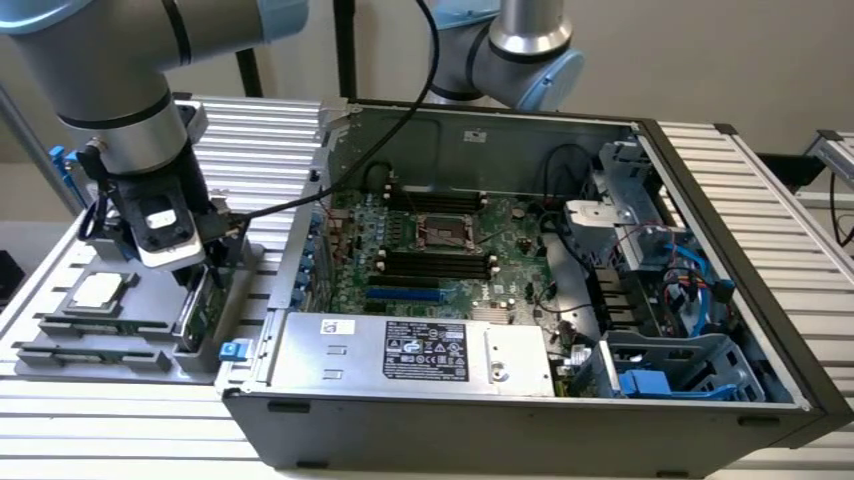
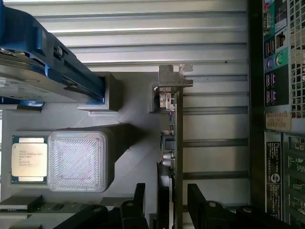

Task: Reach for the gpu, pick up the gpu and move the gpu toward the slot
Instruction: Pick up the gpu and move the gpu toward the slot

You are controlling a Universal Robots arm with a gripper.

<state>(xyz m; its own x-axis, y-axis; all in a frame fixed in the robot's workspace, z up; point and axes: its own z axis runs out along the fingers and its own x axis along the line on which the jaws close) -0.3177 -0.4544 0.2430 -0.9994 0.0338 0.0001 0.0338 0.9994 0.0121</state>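
Standing on its thin edge in a groove of the matte grey plastic tray [image 2: 133, 119], the gpu [image 2: 177, 129] is a flat green circuit-board card with a folded silver metal bracket [image 2: 174, 78] at one end. The black two-finger gripper [image 2: 167, 188] is placed directly over it. The jaws are wide, and one dark finger [image 2: 139, 198] is on each flat side of the card. The card passes through the gap between them. I see a small space on both sides, so I judge that nothing is gripped yet.

The long axis of the card runs along this gap and goes away from the fingers to the bracket end. The flat faces of the card look toward the finger pads, which I think is the important relation here. The card looks stiff but thin, with small components that stand out from one face.

On the same tray lie a small square silver processor chip [image 2: 28, 160] and a silver hard drive with blue rails [image 2: 33, 76], both well apart from the fingers. The tray sits on a ribbed aluminium table [image 2: 143, 33]. To the exterior view's right of the tray is the open dark grey computer case [image 1: 534, 425], with a green motherboard [image 1: 441, 250] inside.
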